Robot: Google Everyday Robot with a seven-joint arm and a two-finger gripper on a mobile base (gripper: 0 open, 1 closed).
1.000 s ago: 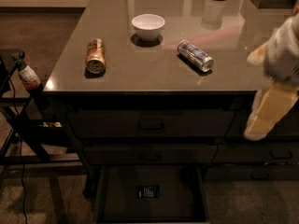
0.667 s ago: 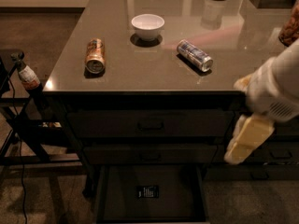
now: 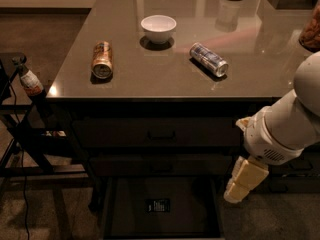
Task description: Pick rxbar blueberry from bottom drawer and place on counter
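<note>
Two cans (image 3: 102, 59) (image 3: 208, 59), one bowl (image 3: 158, 28), one rxbar blueberry (image 3: 158, 205), three drawers (image 3: 160, 134), one pincer (image 3: 241, 188) beside the bottom drawer (image 3: 130, 211).

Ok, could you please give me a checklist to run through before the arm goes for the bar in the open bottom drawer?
1. The bottom drawer is pulled open: ok.
2. The rxbar blueberry is in sight, flat near the middle of the drawer floor: ok.
3. The hand is above the bar: not ok; it hangs to the right of the drawer, apart from the bar.
4. Nothing else lies beside the bar in the drawer: ok.
5. The counter has a bare spot, at the front between the brown can and the silver-blue can: ok.
</note>
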